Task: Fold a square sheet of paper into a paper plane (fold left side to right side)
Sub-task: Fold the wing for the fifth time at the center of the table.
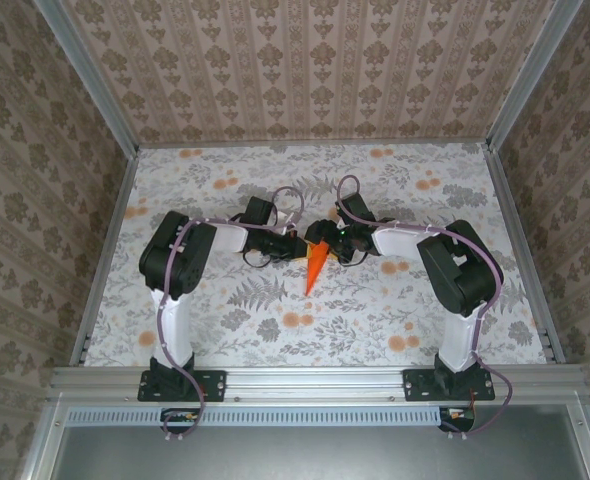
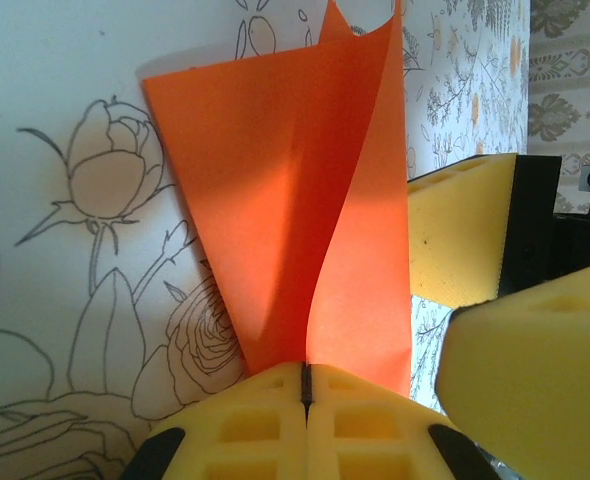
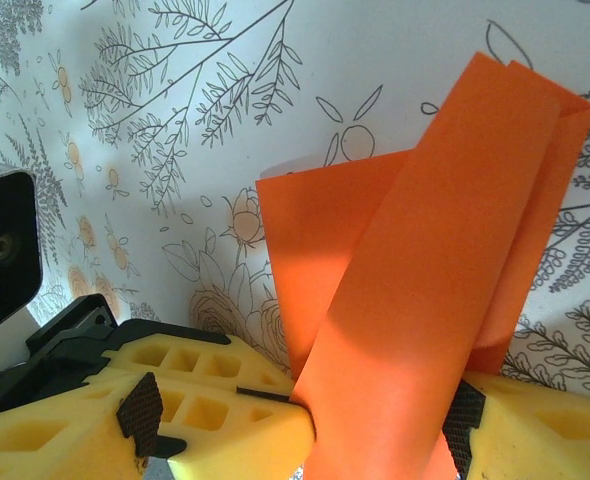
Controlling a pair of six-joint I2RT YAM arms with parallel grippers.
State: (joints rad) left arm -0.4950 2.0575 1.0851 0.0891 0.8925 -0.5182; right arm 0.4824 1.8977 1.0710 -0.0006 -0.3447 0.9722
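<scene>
Top view: orange sheet [image 1: 316, 268], creased to a point, lies mid-table [image 1: 225, 310] between left gripper [image 1: 295, 247] and right gripper [image 1: 332, 243]. Left wrist: pads [image 2: 265, 420] pressed together, pinching the sheet's near edge, with one flap standing up. Right wrist: fingers [image 3: 225, 400] spread wide, with the sheet passing between them.

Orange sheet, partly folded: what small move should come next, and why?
Probably close the right gripper on the raised flap. The left gripper is shut on the orange sheet, while the right jaws stand open with the flap between them, so gripping it would let the fold continue.
</scene>
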